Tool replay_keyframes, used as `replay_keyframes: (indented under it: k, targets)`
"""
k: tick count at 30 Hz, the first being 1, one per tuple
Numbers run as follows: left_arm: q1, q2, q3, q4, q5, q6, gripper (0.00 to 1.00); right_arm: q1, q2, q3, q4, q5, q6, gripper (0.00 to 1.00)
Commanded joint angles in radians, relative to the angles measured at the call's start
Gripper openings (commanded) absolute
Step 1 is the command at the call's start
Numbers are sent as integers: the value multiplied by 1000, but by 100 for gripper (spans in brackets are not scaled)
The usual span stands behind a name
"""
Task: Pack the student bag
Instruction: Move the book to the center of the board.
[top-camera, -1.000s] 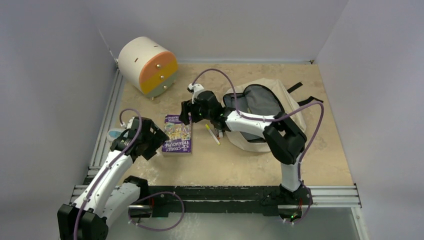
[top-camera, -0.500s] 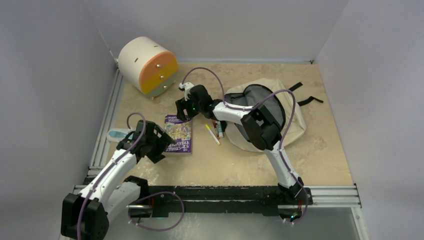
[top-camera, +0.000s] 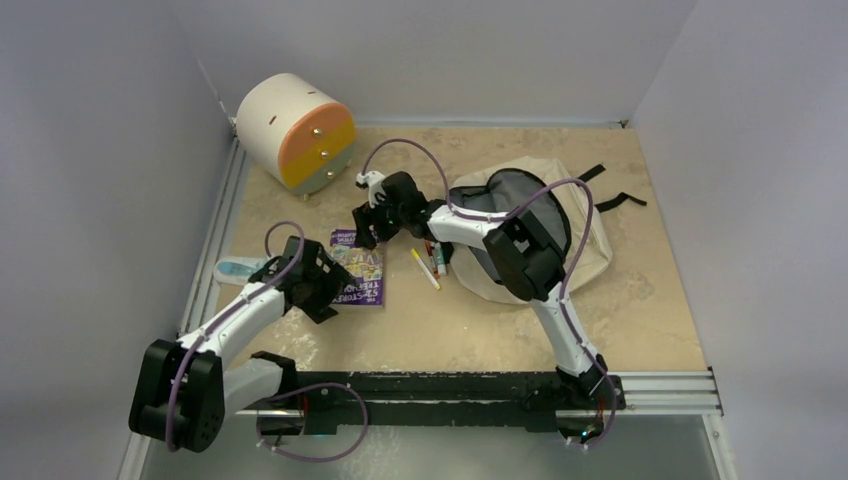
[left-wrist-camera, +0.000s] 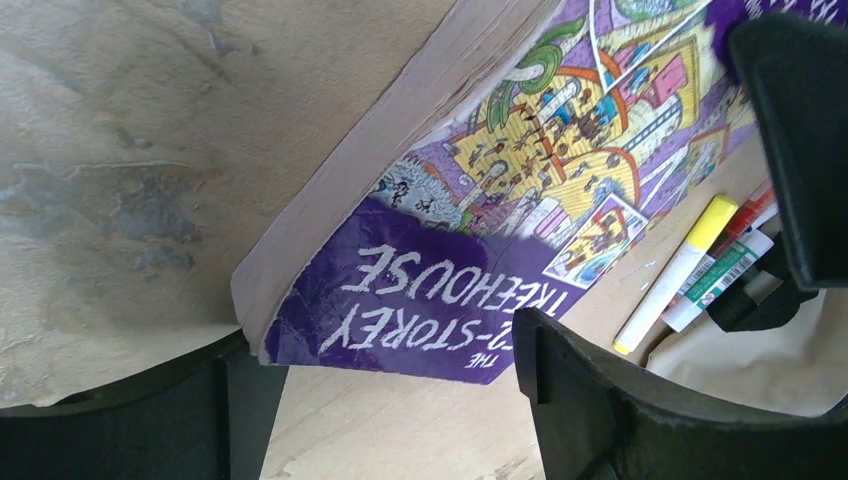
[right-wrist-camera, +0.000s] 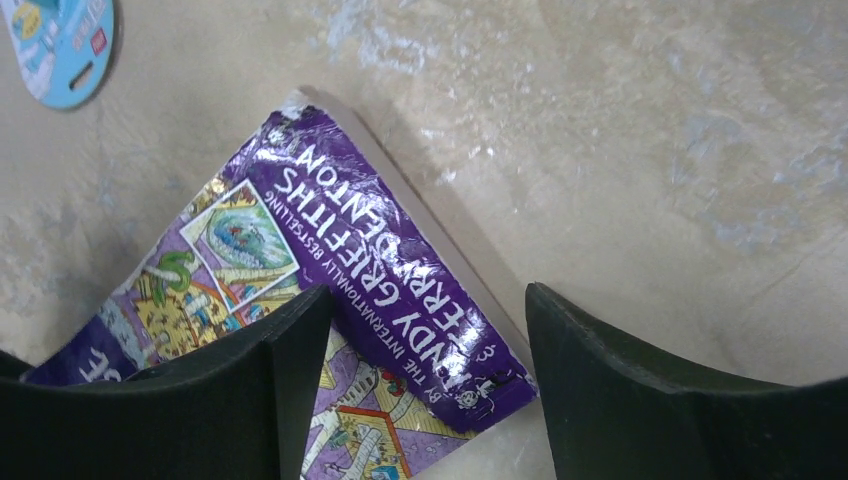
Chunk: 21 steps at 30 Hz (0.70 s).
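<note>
The student bag (top-camera: 596, 245), beige with a dark open mouth, lies at the right of the table. A purple storybook (top-camera: 360, 278) lies flat left of it. My left gripper (top-camera: 322, 290) is open at the book's near left corner; in the left wrist view that corner (left-wrist-camera: 300, 330) sits between the fingers of the gripper (left-wrist-camera: 385, 350). My right gripper (top-camera: 366, 232) is open over the book's far edge. In the right wrist view its fingers straddle the gripper's gap (right-wrist-camera: 425, 300) above a corner of the book (right-wrist-camera: 390, 270). Neither holds anything.
Several markers (top-camera: 430, 262) lie between the book and the bag, seen too in the left wrist view as markers (left-wrist-camera: 690, 275). A light blue packet (top-camera: 232, 268) lies at the left rail. A cream drawer unit with an orange front (top-camera: 295, 130) stands at the back left.
My left gripper has moved right, up to the book's near corner. My right gripper has come down over the book's far edge.
</note>
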Motion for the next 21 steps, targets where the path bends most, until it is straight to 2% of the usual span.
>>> replay_keyframes:
  k: [1, 8, 21]
  targets:
    - [-4, 43, 12, 56, -48, -8, 80, 2, -86, -83, -61, -62, -16, 71]
    - [13, 121, 98, 48, -123, 65, 80, 2, -168, -204, -79, -46, -17, 68]
    - [65, 342, 263, 92, -153, 154, 80, 34, -321, -440, 10, -66, 100, 65]
